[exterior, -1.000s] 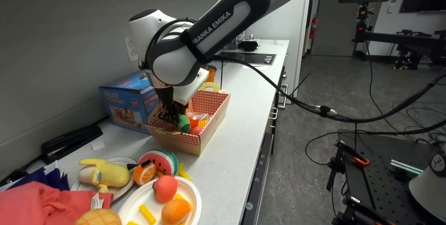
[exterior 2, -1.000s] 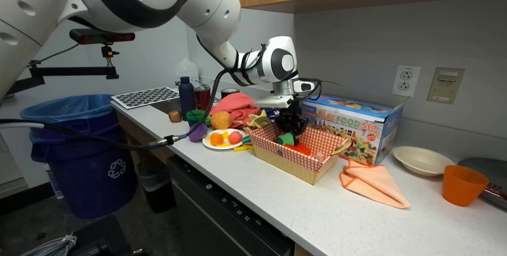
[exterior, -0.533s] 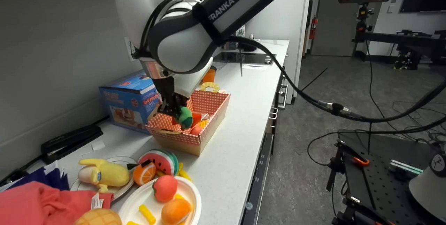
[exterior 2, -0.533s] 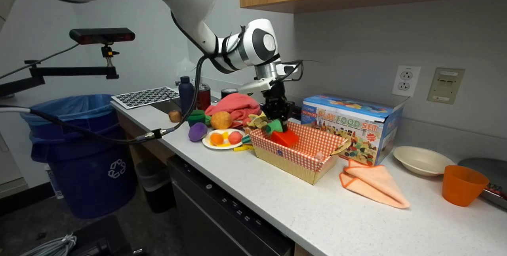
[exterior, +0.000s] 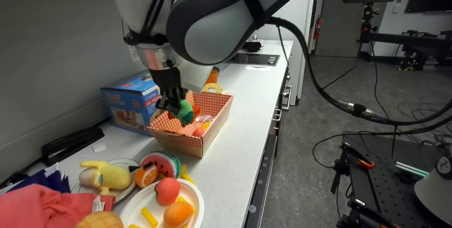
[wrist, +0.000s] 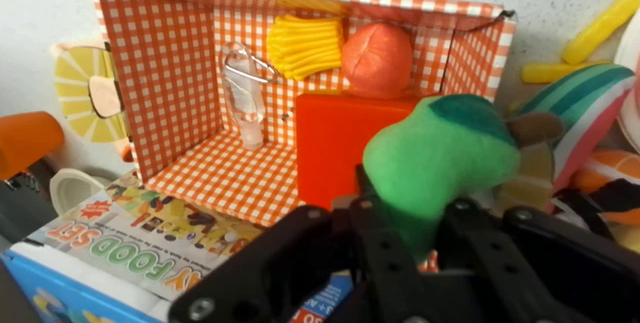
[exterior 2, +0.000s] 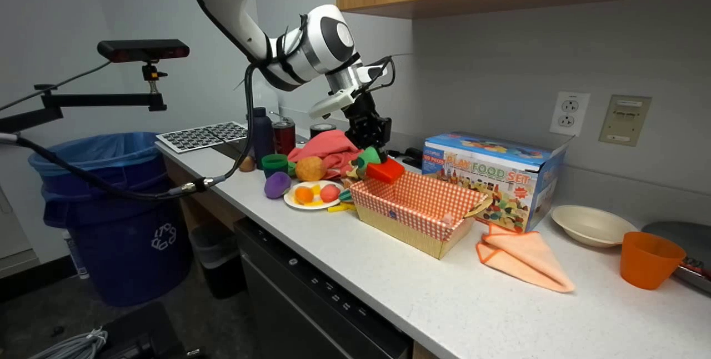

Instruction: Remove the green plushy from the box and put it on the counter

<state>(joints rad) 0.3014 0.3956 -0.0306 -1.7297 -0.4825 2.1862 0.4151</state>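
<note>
"Well, what did the gripper [wrist: 412, 205] hold?"
"Green plushy [wrist: 437, 158], quantity one, clasped tight."
"And its location?"
"Above one end of the orange-checked box [exterior 2: 402, 228], which stood on the counter [exterior 2: 455, 298]; a red block [exterior 2: 386, 170] showed just beside the plushy."

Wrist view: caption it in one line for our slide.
Fingers grip the green plushy beside a boxy red toy; fries and a bottle lie in the box.

The plushy [wrist: 435, 153] is two greens, the box [wrist: 160, 73] orange gingham inside
</note>
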